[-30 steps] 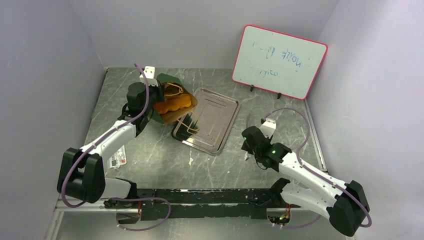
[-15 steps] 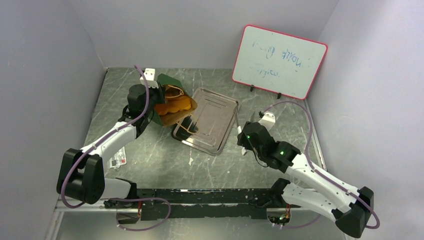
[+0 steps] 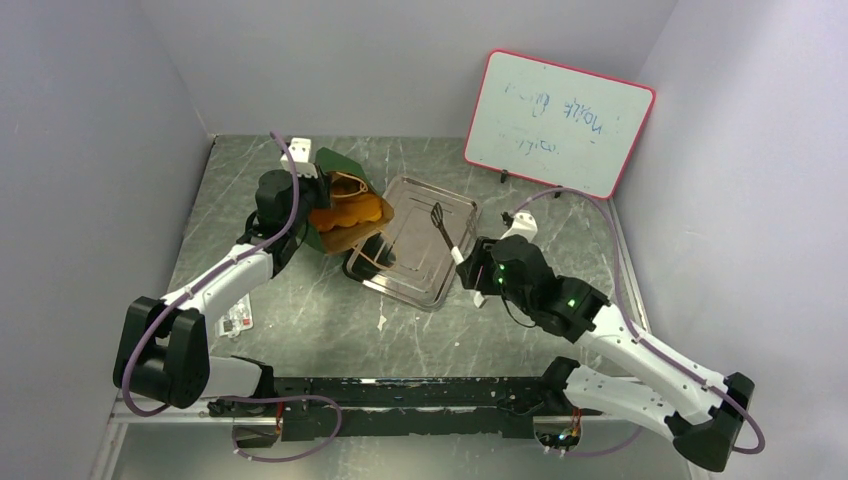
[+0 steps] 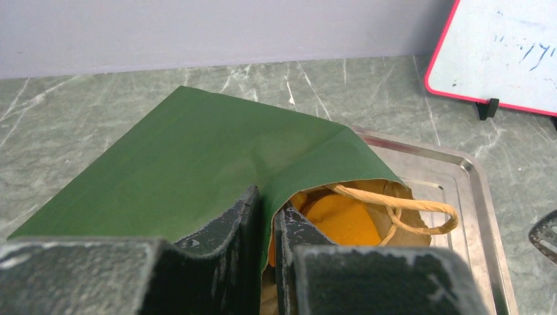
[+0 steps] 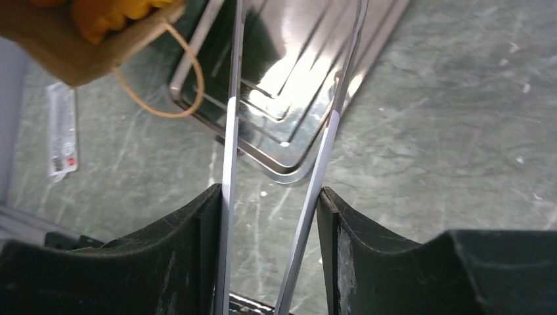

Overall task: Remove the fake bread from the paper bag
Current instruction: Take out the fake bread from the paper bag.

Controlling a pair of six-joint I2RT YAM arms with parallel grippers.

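Fake bread (image 3: 345,212) in the bag mouth, tongs ready

My left fingers (image 4: 253,216) are pressed together on the green wall of the paper bag (image 4: 197,164), which lies tipped on the counter with its mouth over the tray (image 3: 420,250). My right fingers (image 5: 338,236) clamp 1 pair of metal tongs (image 5: 230,131). The orange, lumpy bread looks light and squashy, so I'd take its exposed end gently.

left gripper (image 4: 266,205): clamped on paper bag (image 4: 190,157) rim | bread (image 4: 341,220): orange, inside bag mouth | handle (image 4: 420,209): loop out over the tray (image 4: 476,190)
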